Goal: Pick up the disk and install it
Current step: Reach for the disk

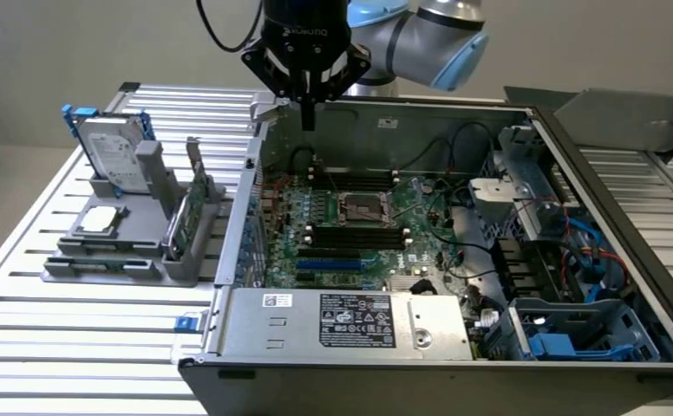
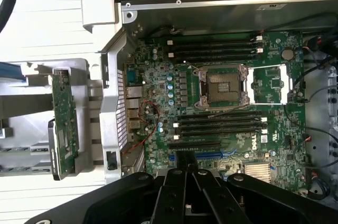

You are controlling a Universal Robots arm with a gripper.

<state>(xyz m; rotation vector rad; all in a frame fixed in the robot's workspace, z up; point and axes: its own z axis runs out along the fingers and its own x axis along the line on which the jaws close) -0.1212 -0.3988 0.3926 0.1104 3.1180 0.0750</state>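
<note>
- Open computer case nearest; no disk seated inside as far as shows; installing is left
- The disk stands upright in the grey rack on the surface, at the exterior view's left; not yet picked up
- Gripper farthest, above the case's back corner, well apart from the disk; fingers clenched on nothing

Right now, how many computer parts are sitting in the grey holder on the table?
4: the disk upright at the far end, a silver chip flat in the middle, a green card on edge nearest the case, a thin green memory stick in the front slot. More may be hidden.
</note>
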